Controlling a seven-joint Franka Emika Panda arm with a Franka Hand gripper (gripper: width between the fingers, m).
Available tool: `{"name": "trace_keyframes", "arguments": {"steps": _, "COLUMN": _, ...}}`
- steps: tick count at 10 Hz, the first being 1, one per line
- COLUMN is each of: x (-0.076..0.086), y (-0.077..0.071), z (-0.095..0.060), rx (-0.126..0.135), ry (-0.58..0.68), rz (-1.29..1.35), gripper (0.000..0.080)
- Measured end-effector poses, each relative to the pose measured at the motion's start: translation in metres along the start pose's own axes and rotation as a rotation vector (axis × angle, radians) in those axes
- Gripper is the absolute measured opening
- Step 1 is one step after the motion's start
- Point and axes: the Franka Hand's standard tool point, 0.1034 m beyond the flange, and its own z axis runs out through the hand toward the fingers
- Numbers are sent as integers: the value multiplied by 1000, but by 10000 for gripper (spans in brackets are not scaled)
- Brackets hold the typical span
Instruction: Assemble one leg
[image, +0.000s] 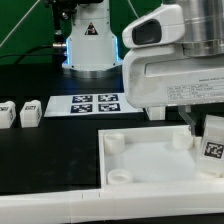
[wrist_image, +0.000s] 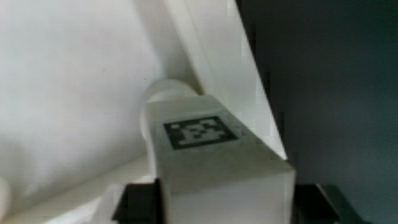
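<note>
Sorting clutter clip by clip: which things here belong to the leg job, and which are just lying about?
In the job:
held leg
gripper
panel

Lying about:
spare legs
marker board

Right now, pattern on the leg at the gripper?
The leg: white, black-and-white square tag; best in wrist view.
</note>
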Motion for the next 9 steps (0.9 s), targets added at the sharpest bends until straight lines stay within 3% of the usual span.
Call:
{"name": "trace_keyframes", "arguments": {"steps": 2, "x": 1, "y": 1, "z": 0, "rx": 5, "ry": 1, "rz": 178, "gripper": 316}}
{"name": "trace_keyframes", "arguments": {"steps": 3, "x": -1, "y": 1, "z": 0, "rx": 20, "ry": 23, "rz": 397, "gripper": 316}}
{"name": "trace_keyframes", "arguments": {"steps": 6, "x": 2, "y": 10, "z": 0, "rx": 134, "ry": 39, "rz": 837, "gripper": 316}}
{"name": "trace_keyframes", "arguments": {"steps": 8, "x": 3, "y": 13, "z": 0, "rx": 163, "ry": 39, "rz": 1050, "gripper": 317}}
{"name": "trace_keyframes", "arguments": {"steps": 9, "x": 3, "y": 13, "z": 0, "rx": 163, "ry": 38, "rz": 1067, "gripper": 317}}
